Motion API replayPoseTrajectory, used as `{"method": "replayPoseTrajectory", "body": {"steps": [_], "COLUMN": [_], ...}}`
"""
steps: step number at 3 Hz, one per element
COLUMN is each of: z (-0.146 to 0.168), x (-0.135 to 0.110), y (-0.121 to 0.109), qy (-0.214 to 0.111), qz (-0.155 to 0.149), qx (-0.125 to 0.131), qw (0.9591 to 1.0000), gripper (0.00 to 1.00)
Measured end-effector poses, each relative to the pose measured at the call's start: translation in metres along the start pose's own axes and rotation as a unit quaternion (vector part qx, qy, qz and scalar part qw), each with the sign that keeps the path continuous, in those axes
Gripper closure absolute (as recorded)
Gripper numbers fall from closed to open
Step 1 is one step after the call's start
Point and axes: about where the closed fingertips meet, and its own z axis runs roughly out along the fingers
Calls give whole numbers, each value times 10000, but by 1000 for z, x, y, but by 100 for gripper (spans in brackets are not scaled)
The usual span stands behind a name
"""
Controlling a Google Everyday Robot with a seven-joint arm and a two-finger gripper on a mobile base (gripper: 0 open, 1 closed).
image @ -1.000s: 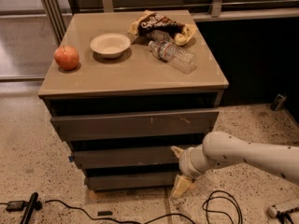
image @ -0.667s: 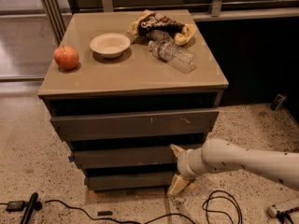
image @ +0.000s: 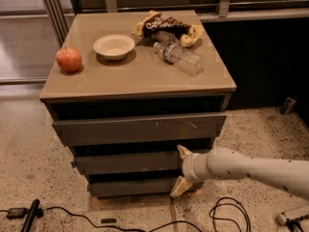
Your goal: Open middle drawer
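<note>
Bench (image: 140, 79): you have a tan-topped cabinet with three grey drawer fronts stacked under its front edge.
Arm (image: 251, 168): the pale arm comes in from beyond the bench's right edge, low down, and reaches across towards the front face.
Top drawer (image: 120, 128): this is the tallest front, with pale scratch marks right of its middle. It sits just under the front edge with a dark gap above it.
Middle drawer (image: 125, 162): your target is the plain, handleless front between the other two. A dark slot shows above it, and its right end is hidden behind the gripper.
Bottom drawer (image: 130, 187): the lowest front, closest to the floor.
Gripper (image: 181, 169): it sits at the right end of the middle drawer's front, below the bench's front right corner. Its fingers (image: 184, 152) are spread wide, one above the other, and hold nothing. The upper tip is at the drawer's top edge and the lower tip is down by the bottom drawer. You cannot tell whether either tip touches.
Bottle (image: 177, 58): clear plastic, lying on its side towards the right edge.
Chip bag (image: 166, 25): crumpled, near the back right corner, just behind the bottle.
Bowl (image: 114, 46): pale, upright, left of the bag.
Apple (image: 69, 59): red, near the left edge.
Cables (image: 227, 211): dark loops on the floor in front of the bench.
</note>
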Motion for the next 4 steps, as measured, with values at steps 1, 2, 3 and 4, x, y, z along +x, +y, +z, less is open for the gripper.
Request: {"method": "replayPoseTrajectory", "body": {"steps": [1, 2, 3, 4], "z": [8, 19, 31, 45], "x": [1, 17, 32, 43], "y": [-16, -36, -49, -55], "qy": [-49, -44, -31, -72], "qz": [-37, 137, 264, 299], "qx": [82, 223, 270, 220], "qw": [9999, 9996, 9993, 9993], "gripper": [0, 0, 0, 0]}}
